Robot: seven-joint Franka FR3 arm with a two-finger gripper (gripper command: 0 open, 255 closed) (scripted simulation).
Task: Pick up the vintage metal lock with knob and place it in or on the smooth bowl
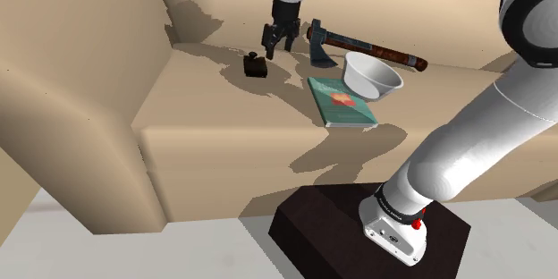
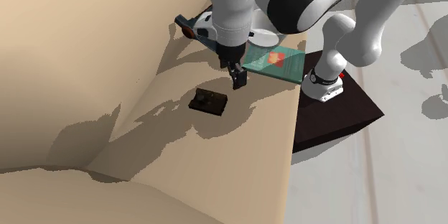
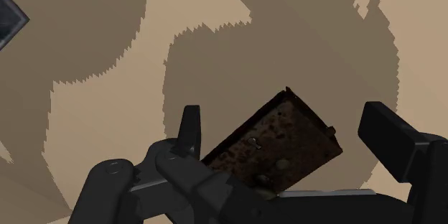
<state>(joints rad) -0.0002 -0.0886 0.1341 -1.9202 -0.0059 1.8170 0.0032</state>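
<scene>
The lock (image 1: 256,65) is a small dark, rusty brown box with a knob on top, lying flat on the beige cushion (image 1: 224,98). It also shows as a dark slab in the second exterior view (image 2: 209,102). My black gripper (image 1: 276,41) hangs open just above it, a little toward the shoulder view's right, and holds nothing. In the wrist view the lock (image 3: 280,143) lies below and between the spread fingers (image 3: 188,126), untouched. The white smooth bowl (image 1: 373,76) stands upright on the cushion, further toward the shoulder view's right.
A hatchet with a dark reddish handle (image 1: 371,47) lies behind the bowl. A teal book (image 1: 342,101) lies in front of it near the cushion's edge. The beige armrest (image 1: 71,107) rises at the shoulder view's left. My dark stand (image 1: 358,232) sits on the floor.
</scene>
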